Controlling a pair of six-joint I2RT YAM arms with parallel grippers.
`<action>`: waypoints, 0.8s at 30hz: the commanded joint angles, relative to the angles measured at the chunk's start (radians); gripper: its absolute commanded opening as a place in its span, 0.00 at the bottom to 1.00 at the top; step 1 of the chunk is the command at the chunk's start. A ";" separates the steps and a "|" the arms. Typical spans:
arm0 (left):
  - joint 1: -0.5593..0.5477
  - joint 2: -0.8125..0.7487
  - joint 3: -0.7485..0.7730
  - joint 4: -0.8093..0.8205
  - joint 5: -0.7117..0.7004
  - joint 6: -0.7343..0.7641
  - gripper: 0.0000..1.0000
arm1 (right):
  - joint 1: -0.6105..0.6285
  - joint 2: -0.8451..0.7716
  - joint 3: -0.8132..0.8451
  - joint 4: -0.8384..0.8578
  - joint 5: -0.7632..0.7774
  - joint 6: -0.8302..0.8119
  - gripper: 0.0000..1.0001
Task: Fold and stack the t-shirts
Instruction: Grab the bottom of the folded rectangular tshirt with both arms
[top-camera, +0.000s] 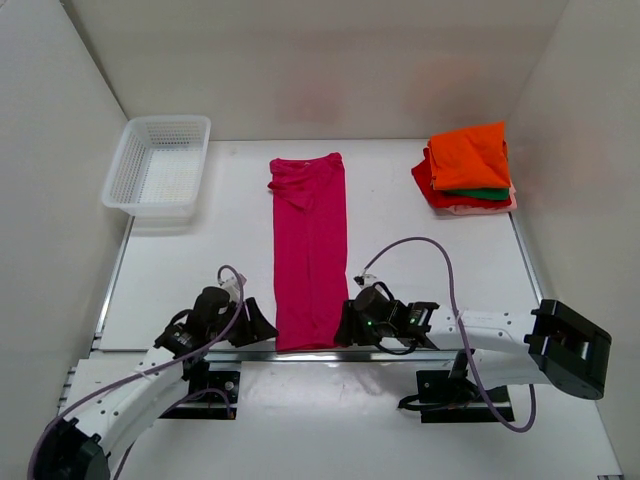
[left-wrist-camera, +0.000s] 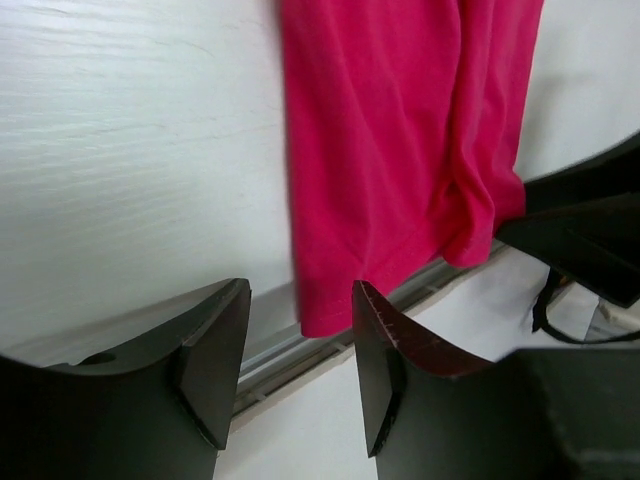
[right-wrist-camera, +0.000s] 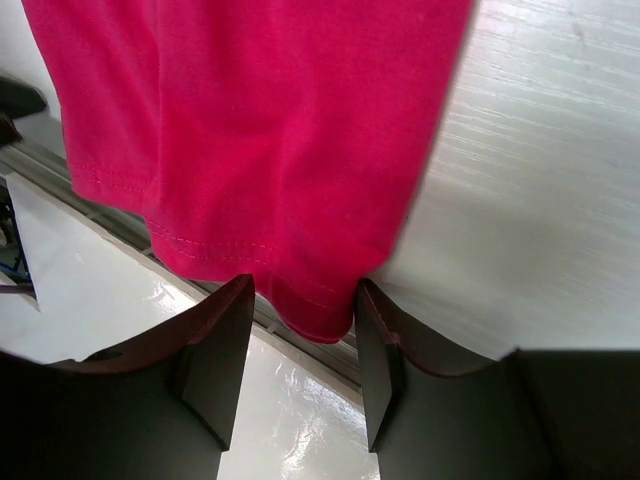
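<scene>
A magenta-pink t-shirt (top-camera: 310, 250) lies folded into a long narrow strip down the middle of the table, its hem lying on the metal rail. My left gripper (top-camera: 262, 325) is open beside the hem's left corner (left-wrist-camera: 325, 310), which lies just ahead of the gap between its fingers. My right gripper (top-camera: 345, 325) is open at the hem's right corner (right-wrist-camera: 310, 300), which sits just ahead of the gap between its fingers. A stack of folded shirts, orange (top-camera: 470, 155) on top of green, red and pale pink, sits at the back right.
A white mesh basket (top-camera: 160, 165) stands at the back left. A metal rail (left-wrist-camera: 290, 355) runs across the table under the hem. White walls enclose the table on three sides.
</scene>
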 joint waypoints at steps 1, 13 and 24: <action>-0.060 0.061 0.014 0.007 -0.016 -0.025 0.58 | 0.010 0.029 0.009 -0.030 0.022 -0.007 0.43; -0.166 0.231 0.061 0.040 -0.053 -0.013 0.28 | 0.004 0.040 0.015 -0.023 -0.006 -0.025 0.02; -0.192 0.121 0.077 -0.118 -0.005 -0.013 0.00 | 0.037 -0.014 0.026 -0.105 -0.096 -0.030 0.00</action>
